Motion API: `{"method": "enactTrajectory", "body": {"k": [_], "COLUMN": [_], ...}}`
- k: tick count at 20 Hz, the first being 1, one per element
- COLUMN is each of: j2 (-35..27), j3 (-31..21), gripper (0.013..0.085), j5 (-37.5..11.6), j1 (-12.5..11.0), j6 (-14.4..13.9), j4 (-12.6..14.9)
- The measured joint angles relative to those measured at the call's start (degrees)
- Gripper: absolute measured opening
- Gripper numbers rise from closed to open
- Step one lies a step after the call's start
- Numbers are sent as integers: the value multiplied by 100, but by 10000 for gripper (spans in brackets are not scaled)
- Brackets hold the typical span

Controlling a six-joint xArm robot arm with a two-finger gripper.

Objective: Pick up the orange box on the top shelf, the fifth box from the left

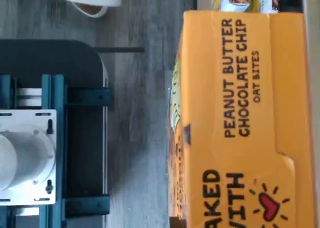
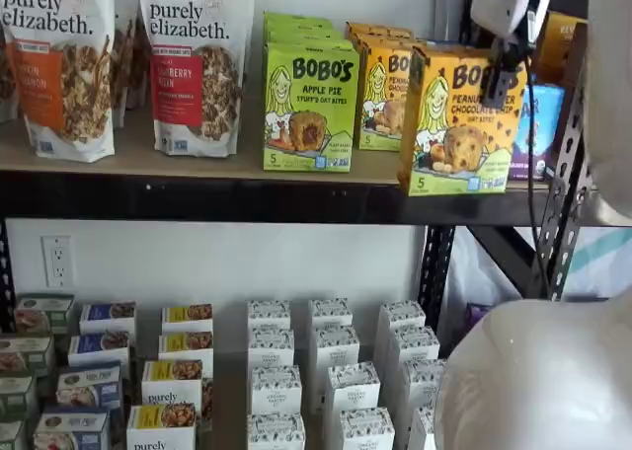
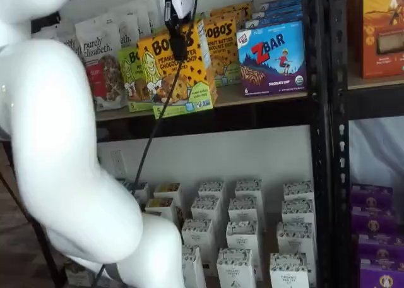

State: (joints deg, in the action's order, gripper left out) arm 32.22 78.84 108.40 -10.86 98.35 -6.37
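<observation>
The orange box (image 2: 459, 119) (image 3: 177, 70) is a Bobo's Peanut Butter Chocolate Chip box. It stands out at the front edge of the top shelf (image 2: 148, 161) (image 3: 265, 93), ahead of its row, tilted and overhanging the black rail. My gripper (image 2: 502, 80) (image 3: 178, 48) comes down from above it. One black finger lies across the box's front face and the fingers are closed on it. In the wrist view the box's orange side panel (image 1: 245, 123) fills much of the picture, close under the camera.
A lime-green Apple Pie box (image 2: 309, 105) and more orange boxes (image 2: 380, 90) stand to its left, and a blue ZBar box (image 3: 271, 57) to its right. Granola bags (image 2: 193, 65) are at far left. White boxes (image 2: 331, 371) fill the lower shelf. A black upright (image 3: 322, 111) stands at right.
</observation>
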Motion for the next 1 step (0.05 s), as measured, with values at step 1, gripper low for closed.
{"method": "enactTrajectory", "body": {"k": [1], "j2": [67], "j3": [-62], "gripper": [170], "j5": [13], "j1": [-19], "j6": [24], "j4": [18]}}
